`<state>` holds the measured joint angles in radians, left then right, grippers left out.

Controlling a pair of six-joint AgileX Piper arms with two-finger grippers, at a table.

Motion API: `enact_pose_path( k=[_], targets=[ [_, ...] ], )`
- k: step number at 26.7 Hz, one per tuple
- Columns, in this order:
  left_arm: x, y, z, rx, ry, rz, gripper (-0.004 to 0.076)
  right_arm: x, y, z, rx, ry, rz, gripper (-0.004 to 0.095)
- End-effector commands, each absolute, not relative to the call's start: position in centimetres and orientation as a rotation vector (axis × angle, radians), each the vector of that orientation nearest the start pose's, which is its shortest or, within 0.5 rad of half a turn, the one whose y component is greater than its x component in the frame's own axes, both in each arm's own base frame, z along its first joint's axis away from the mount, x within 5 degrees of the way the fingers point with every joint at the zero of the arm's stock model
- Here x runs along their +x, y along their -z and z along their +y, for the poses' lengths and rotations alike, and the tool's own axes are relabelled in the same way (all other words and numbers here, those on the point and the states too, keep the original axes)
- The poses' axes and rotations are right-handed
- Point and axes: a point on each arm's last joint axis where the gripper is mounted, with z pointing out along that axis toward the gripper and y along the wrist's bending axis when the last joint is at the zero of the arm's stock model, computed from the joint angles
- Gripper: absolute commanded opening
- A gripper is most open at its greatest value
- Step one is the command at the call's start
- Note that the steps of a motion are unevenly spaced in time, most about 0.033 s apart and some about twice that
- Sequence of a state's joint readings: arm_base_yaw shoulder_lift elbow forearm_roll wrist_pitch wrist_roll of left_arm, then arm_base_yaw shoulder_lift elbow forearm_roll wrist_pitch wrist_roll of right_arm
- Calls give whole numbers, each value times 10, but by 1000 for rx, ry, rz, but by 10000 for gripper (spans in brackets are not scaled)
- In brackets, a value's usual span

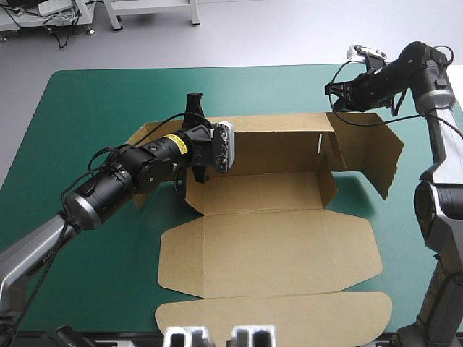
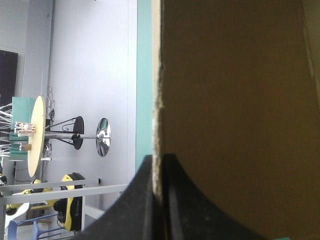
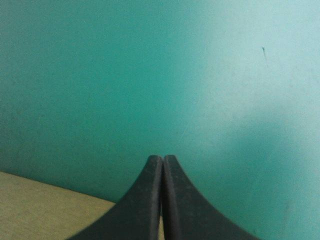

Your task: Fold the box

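Box (image 1: pixel 268 246) mid-tabletop (image 1: pixel 94 108), far wall up, lid flat toward near edge. Left gripper (image 2: pixel 159 162): fingers clamped on wall's left edge. Right gripper (image 3: pixel 162 159): fingers together, over right flap's far corner, teal-green cover ahead.

The left arm (image 1: pixel 116 184) is built of black cylinders, marked with a yellow band (image 1: pixel 172 142). The right arm (image 1: pixel 438 108) is cased in grey and black. Black curved fins are fitted as fingers (image 3: pixel 145 205).
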<state>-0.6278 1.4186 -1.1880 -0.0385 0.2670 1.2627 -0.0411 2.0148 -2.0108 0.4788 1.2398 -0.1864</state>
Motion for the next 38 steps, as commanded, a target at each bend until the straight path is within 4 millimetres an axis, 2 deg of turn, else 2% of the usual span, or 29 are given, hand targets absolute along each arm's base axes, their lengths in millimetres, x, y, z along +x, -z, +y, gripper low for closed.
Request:
enact_pose_path(
  k=[1,9,19,26,30,35,38],
  targets=[
    [260,-385,-191,1487,-383,1138,-10,413,-364,20,-150,-550,2569,-20],
    [259,-381,-189,1471,-335,1225,-10,381,-373,15,-197,-523,2574,-20],
    [259,-376,-187,1522,-357,1258,-10,353,-354,20,-316,-577,2613,-20],
    [259,-375,-186,1545,-374,1258,-10,322,-358,24,-465,-531,2447,-20],
    [259,-374,-186,1553,-373,1265,-10,309,-336,33,-531,-623,2365,-19],
    [258,-371,-185,1583,-368,1293,-10,292,-325,31,-560,-524,2269,-18],
    [258,-371,-185,1583,-368,1293,-10,274,-316,31,-557,-441,2140,-18]
  ],
)
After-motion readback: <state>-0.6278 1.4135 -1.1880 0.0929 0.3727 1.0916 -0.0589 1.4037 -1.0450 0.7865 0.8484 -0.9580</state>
